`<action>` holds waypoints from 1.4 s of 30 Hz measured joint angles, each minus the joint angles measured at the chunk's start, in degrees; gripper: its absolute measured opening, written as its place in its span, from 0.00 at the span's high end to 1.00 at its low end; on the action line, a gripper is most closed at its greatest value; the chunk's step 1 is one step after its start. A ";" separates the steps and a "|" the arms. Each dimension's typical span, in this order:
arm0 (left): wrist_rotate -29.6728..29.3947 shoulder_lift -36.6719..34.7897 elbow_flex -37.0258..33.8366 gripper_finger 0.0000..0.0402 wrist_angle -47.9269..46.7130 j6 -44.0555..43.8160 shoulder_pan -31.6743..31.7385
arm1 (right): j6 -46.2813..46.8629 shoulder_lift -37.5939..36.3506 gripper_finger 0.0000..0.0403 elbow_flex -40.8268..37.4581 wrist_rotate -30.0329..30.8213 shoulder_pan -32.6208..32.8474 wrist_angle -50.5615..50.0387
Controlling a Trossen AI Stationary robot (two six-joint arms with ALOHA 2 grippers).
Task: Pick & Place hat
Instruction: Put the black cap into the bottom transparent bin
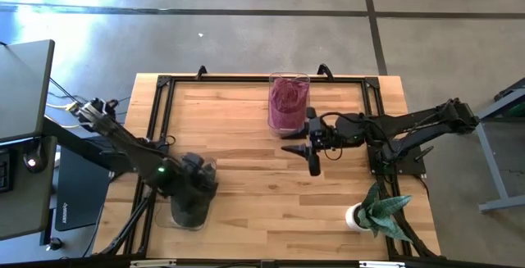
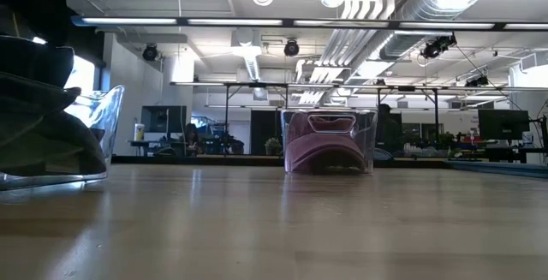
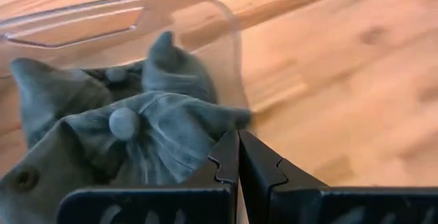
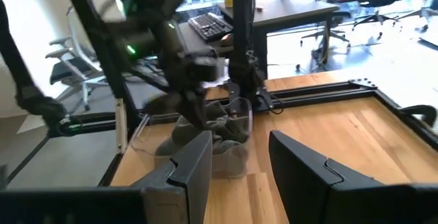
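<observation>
Wooden table [image 1: 254,186]: grey hat [image 3: 130,142] in clear bin [image 3: 205,18], touching closed left pincer [image 3: 238,157]

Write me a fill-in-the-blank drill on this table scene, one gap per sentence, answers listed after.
1. The maroon fabric hat sits inside a clear plastic ____ at the table's far edge.
2. The left gripper, its fingers pressed ____, is at the grey fabric hat in the near clear bin.
3. The right gripper holds nothing; its fingers stand ____.
4. The small green plant in a white pot stands on the robot's ____ side.

Answers: bin; shut; open; right
</observation>
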 joint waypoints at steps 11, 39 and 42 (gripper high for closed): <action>6.10 6.23 -6.25 1.00 2.93 1.35 5.18 | 0.39 0.00 0.65 0.00 -2.91 0.06 -1.37; 25.24 0.95 0.32 1.00 -5.89 5.85 4.51 | -0.02 0.00 0.65 0.00 -2.23 0.06 -1.84; 25.55 1.34 -5.15 1.00 -2.01 5.68 4.58 | -0.02 0.00 0.65 0.00 -2.24 0.06 -1.84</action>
